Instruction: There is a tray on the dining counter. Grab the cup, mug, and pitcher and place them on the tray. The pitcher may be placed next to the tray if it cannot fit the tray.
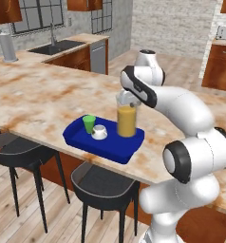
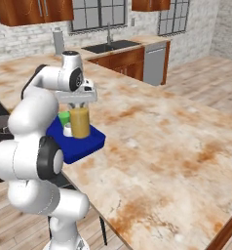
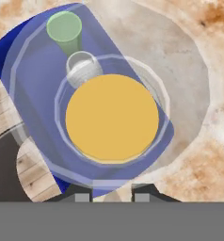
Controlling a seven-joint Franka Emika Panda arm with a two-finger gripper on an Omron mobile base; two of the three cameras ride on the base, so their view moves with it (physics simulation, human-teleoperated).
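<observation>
The blue tray (image 1: pixel 110 149) (image 2: pixel 84 146) (image 3: pixel 34 94) lies at the near edge of the dining counter (image 1: pixel 39 95) (image 2: pixel 162 136). On it stand the green cup (image 1: pixel 89 123) (image 2: pixel 64 117) (image 3: pixel 64 28) and the white mug (image 1: pixel 99 132) (image 2: pixel 67 131) (image 3: pixel 83 68), side by side. The tall glass pitcher (image 1: pixel 127 121) (image 2: pixel 80 122) (image 3: pixel 111 117) of orange liquid is upright over the tray's right end, right beside the mug. My gripper (image 1: pixel 126 98) (image 2: pixel 79 103) (image 3: pixel 112 196) comes down from above and is shut on the pitcher's rim. Whether its base rests on the tray I cannot tell.
Two dark bar stools (image 1: pixel 20 154) (image 1: pixel 103 185) stand below the counter edge in front of the tray. A sink (image 1: pixel 55 46) and a grey cylinder (image 1: pixel 7 46) sit on the far counter. Bare marble stretches right of the tray (image 2: pixel 152 161).
</observation>
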